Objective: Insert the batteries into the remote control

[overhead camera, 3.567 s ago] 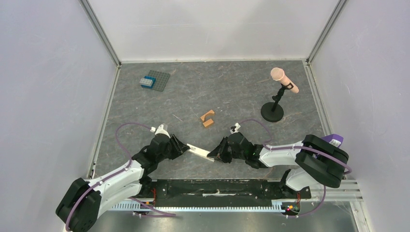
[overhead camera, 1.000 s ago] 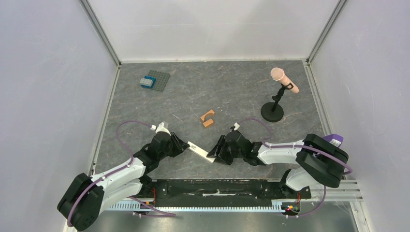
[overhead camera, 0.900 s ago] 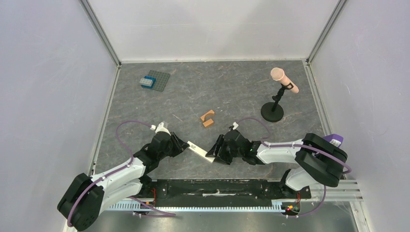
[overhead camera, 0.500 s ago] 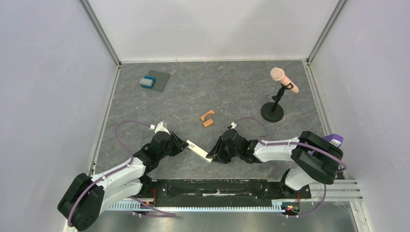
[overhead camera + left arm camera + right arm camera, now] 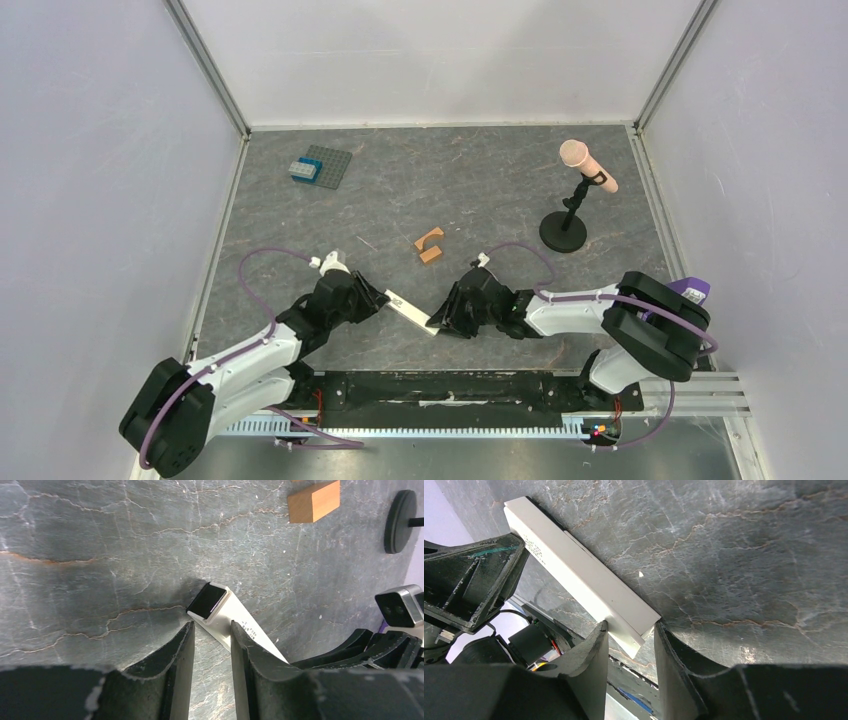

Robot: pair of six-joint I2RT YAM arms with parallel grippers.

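Note:
The remote control, a slim cream-white bar, lies aslant between my two grippers near the table's front. My right gripper is shut on its right end; in the right wrist view that end sits between the fingertips. My left gripper is at the other end, its jaws a little apart. In the left wrist view the bar runs slantwise across the fingertips, its dark end face just beyond them, and bare table shows in the gap. The batteries are out of view.
Two orange-brown blocks lie just behind the grippers; one also shows in the left wrist view. A microphone on a black stand is at back right. A grey studded plate with a blue brick is at back left.
The remote's left end has swung slightly toward the back. The right gripper has turned a little with the bar.

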